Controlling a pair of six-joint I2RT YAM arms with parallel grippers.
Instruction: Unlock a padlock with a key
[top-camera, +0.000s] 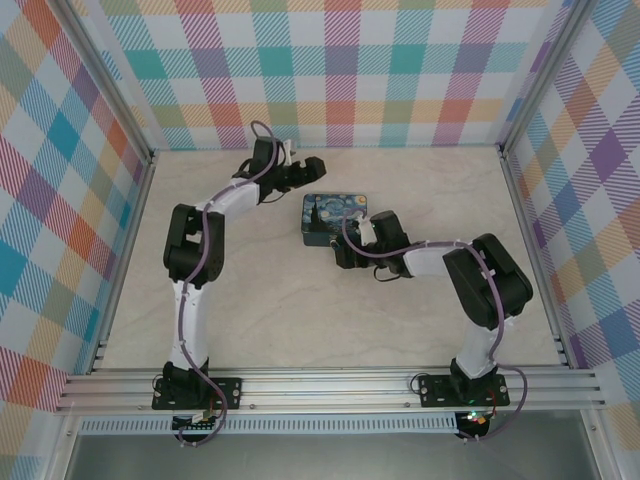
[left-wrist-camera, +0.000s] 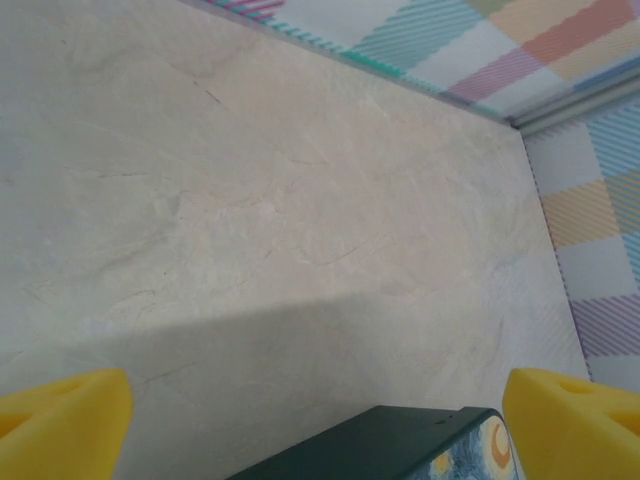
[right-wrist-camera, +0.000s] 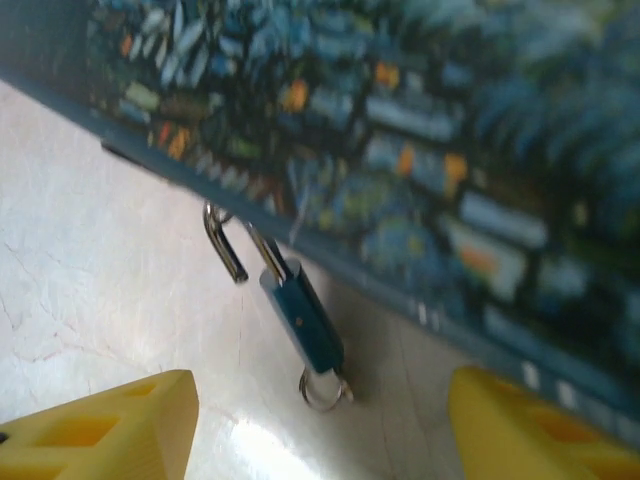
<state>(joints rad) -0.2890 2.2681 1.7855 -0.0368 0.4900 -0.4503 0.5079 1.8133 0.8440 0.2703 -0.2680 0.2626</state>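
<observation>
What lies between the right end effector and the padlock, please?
Bare tabletop, in the right wrist view: the padlock lies beside the painted tin, ahead of the right end effector, with nothing in between.

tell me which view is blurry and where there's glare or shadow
right wrist: the tin is smeared by blur, the padlock a bit crisper, glare on the table below it; left wrist: a soft shadow band lies across the table near the tin; top external: sharp, evenly lit

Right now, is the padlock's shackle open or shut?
Open, it seems: on the padlock, one shackle leg ends free beside the blue body.
</observation>
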